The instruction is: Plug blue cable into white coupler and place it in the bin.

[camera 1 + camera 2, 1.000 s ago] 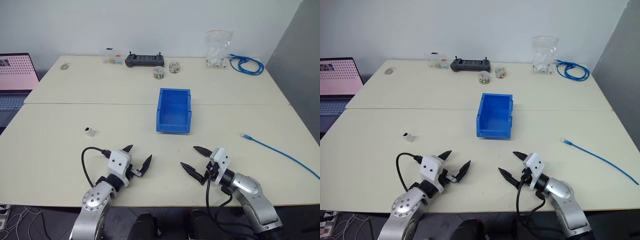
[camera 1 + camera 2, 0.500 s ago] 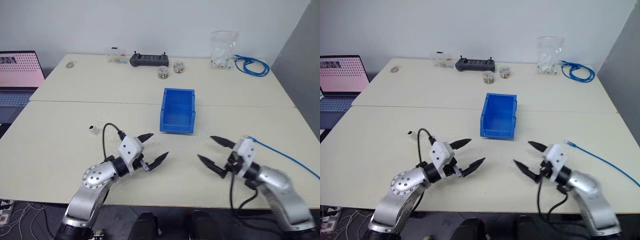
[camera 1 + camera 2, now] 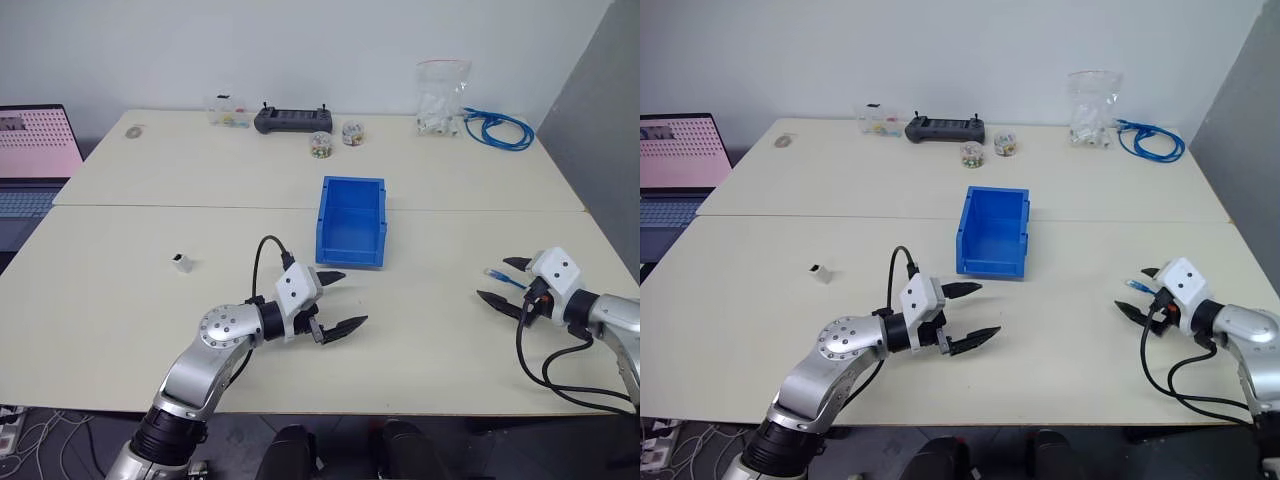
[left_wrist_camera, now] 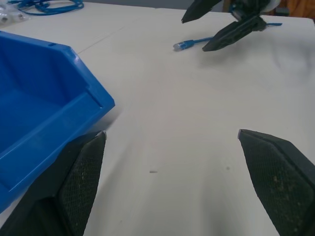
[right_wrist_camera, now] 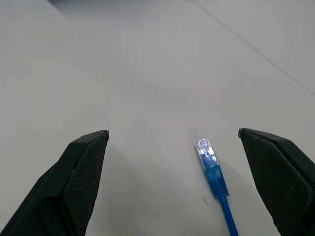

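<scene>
Two pale tables (image 3: 150, 190) stand joined before a white wall, with a laptop (image 3: 30, 165) at the left edge of the head view. At the lower right, the right gripper (image 3: 505, 283) has its fingers spread around the plug end of the blue cable (image 5: 211, 164), not yet touching it. I think it should come lower and close just behind the clear plug. The left gripper (image 3: 338, 301) is spread and empty, below the bin (image 3: 351, 220). The white coupler (image 3: 180, 263) lies at the centre left.
</scene>
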Motion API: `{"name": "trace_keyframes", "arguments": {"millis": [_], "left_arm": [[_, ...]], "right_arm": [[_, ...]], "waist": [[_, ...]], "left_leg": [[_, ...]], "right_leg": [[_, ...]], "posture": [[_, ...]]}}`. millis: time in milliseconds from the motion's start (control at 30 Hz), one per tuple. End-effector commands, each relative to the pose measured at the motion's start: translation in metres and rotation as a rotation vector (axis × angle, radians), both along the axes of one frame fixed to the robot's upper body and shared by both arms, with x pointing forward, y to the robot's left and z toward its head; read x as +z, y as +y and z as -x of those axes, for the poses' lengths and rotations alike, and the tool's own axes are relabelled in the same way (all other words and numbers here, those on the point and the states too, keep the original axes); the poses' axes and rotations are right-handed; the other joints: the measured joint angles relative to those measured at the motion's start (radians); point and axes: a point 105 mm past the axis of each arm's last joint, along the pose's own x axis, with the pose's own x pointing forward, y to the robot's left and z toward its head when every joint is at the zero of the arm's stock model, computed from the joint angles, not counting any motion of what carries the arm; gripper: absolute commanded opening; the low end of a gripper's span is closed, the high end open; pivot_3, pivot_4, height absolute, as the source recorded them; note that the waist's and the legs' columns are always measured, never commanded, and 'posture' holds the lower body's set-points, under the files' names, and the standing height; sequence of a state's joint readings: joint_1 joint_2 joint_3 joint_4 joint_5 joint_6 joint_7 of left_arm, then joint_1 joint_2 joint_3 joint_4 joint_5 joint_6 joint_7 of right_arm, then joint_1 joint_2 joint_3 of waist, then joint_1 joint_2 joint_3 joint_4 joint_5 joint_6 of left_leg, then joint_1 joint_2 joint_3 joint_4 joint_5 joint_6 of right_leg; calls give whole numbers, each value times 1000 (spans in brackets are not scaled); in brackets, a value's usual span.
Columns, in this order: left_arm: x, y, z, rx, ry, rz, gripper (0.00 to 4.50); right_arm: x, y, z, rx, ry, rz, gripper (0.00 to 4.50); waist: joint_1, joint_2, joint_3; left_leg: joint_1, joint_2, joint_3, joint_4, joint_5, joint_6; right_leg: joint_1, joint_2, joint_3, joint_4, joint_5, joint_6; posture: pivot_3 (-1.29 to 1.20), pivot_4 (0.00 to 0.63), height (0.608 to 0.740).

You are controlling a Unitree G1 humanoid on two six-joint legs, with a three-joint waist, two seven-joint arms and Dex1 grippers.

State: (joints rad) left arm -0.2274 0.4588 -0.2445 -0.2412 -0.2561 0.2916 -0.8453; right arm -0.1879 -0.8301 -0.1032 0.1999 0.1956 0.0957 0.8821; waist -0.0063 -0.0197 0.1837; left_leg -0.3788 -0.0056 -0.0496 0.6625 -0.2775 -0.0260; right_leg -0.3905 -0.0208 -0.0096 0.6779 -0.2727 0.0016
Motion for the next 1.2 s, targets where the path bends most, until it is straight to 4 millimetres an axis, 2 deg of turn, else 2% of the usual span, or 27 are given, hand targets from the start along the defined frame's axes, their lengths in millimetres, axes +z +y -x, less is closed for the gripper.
{"name": "trace_keyframes", "arguments": {"millis": [33,300,333,367,533,867,900,1033,1100,1200], "left_arm": [[11,-10,2,-66,-35,-19,4500],[29,-22,1,-152,-55,-73,4500],[30,-23,0,-158,-60,-78,4500],[32,-25,0,-164,-68,-85,4500],[41,-30,-1,-187,-87,-101,4500],[43,-24,-3,-172,-90,-127,4500],[42,-22,-3,-168,-86,-131,4500],[38,-4,0,-135,-63,-151,4500],[35,10,3,-117,-53,-171,4500],[26,37,10,-82,-26,-236,4500]], "right_arm": [[4,-8,-7,21,9,31,4485],[0,-21,-25,-4,72,41,4485],[-1,-21,-26,-4,76,42,4119],[-1,-21,-28,-8,89,37,4011],[-6,-24,-34,-11,157,36,2789],[-4,-19,-34,41,203,14,478],[-3,-16,-33,59,204,10,251],[7,4,-23,185,209,11,222],[13,23,-14,273,211,15,222],[20,71,6,459,215,-1,221]], "waist": [[0,0,0],[-1,0,0],[-1,0,0],[-1,0,0],[-2,0,0],[-1,0,0],[-1,0,0],[-3,0,0],[-6,1,1],[-10,2,1]], "left_leg": [[0,0,0,0,0,0],[0,0,0,0,0,0],[0,0,0,0,0,0],[0,0,0,0,0,0],[0,0,0,1,0,0],[1,0,0,1,0,0],[1,0,0,1,0,0],[1,0,0,1,0,0],[0,1,0,0,0,0],[0,1,-1,0,0,0]], "right_leg": [[0,0,0,0,0,0],[0,0,0,0,0,0],[0,0,0,0,0,0],[0,0,0,0,0,0],[0,0,0,0,0,0],[1,-1,0,0,0,0],[1,-1,0,0,0,0],[1,-1,0,0,0,0],[0,-1,0,0,0,0],[0,-1,0,1,0,0]], "posture": [[0,150,740],[0,150,740],[0,150,740],[0,150,740],[0,150,740],[0,150,740],[0,150,740],[0,150,740],[0,150,740],[0,150,740]]}}
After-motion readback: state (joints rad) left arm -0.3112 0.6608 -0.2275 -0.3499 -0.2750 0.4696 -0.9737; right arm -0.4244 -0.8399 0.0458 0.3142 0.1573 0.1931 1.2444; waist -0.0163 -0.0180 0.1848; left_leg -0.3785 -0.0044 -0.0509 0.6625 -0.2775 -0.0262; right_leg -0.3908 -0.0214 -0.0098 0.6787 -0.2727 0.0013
